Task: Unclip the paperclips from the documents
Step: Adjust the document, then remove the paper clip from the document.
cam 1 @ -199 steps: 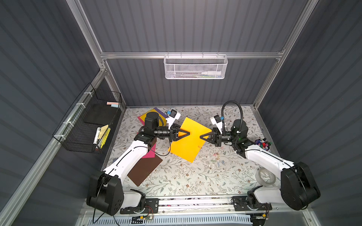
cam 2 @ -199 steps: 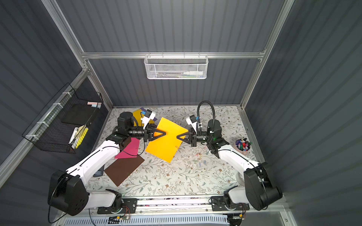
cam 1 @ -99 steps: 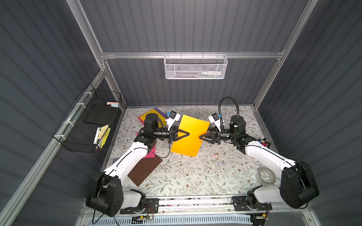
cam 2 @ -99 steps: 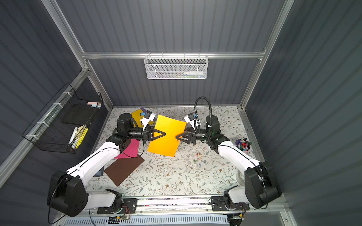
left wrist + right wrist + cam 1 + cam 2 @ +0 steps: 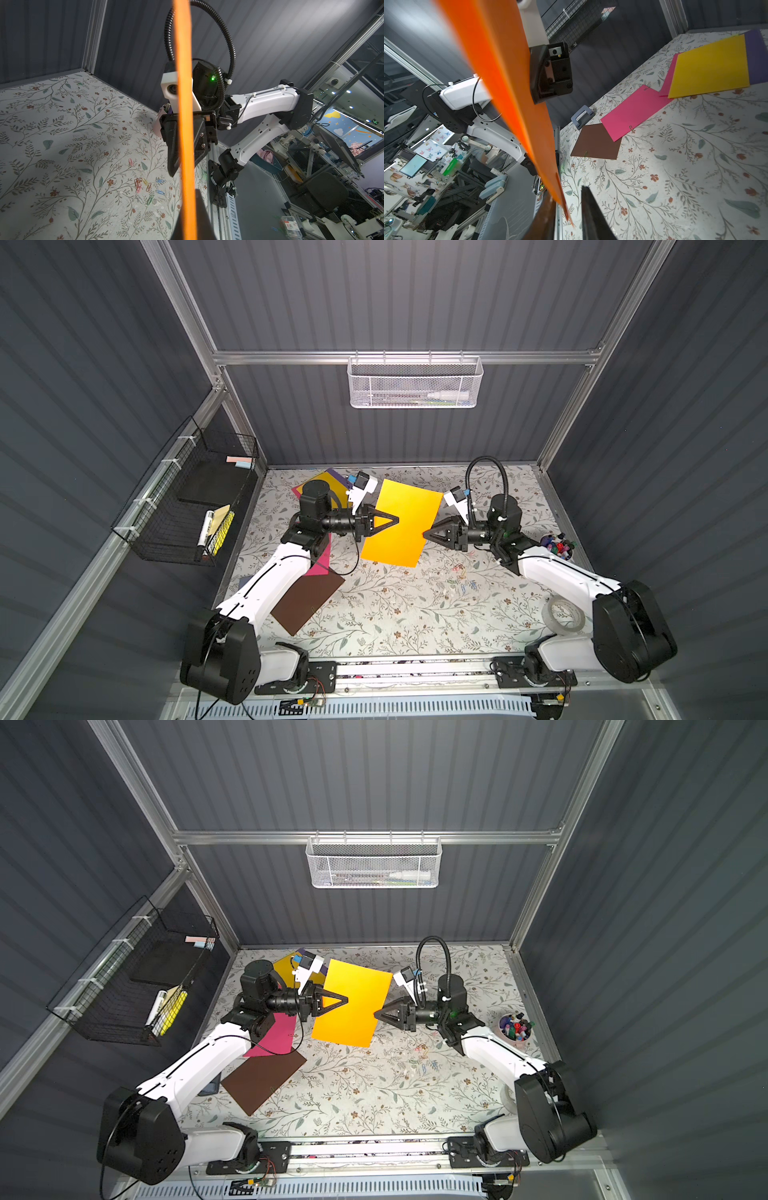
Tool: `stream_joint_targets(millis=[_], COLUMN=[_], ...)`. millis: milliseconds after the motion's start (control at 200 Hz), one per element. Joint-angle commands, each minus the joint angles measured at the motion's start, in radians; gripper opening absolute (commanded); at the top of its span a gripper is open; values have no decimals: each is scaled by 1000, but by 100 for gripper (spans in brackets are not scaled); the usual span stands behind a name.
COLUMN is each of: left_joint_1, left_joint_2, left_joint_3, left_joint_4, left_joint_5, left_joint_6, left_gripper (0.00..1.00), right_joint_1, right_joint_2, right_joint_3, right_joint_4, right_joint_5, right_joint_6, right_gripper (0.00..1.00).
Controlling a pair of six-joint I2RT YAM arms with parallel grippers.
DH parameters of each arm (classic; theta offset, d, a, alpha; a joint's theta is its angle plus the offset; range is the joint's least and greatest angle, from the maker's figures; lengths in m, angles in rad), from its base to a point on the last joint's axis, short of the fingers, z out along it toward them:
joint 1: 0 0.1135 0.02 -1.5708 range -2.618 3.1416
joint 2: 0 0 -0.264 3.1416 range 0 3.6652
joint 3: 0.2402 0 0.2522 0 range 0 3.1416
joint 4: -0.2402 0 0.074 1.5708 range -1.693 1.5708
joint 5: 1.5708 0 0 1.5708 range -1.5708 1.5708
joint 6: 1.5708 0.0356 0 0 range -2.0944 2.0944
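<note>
**While the orange sheet hangs between your arms, the right side has no grip yet**

Because a loose sheet would slide away under a tug, your left fingers [image 5: 397, 519] are pressed together on one edge of the orange sheet [image 5: 401, 526]. They hold it clear of the tabletop [image 5: 395, 614] as an anchor. Your right fingers [image 5: 429, 533] face them from the opposite edge. The right wrist view shows them slightly spread with that edge in the gap, not pinching it. I can't make out a clip there, so confirm one before you close.

Loose paperclips [image 5: 143, 185] lie on the tabletop near the right arm, which looks like your drop spot. The pink sheet [image 5: 633, 112] and brown sheet [image 5: 596, 143] lie flat near the left arm. Each shows a small clip on an edge, so I reckon much of the job is left.
</note>
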Motion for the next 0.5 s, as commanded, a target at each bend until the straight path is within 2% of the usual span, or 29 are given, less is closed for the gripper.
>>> stream_joint_targets(millis=[0, 195, 495], left_joint_1=[13, 36, 66], left_joint_2=[-14, -20, -24], left_joint_3=[-2, -7, 11], left_joint_4=[-19, -25, -93], left_joint_5=[-1, -23, -63], left_joint_6=[21, 22, 75], left_gripper=[0, 0, 0], right_joint_1=[4, 4, -5], right_joint_2=[-6, -20, -49], right_joint_3=[-13, -31, -28], right_joint_4=[34, 20, -91], right_joint_5=[-3, -6, 17], right_joint_6=[18, 9, -58], right_gripper=[15, 1, 1])
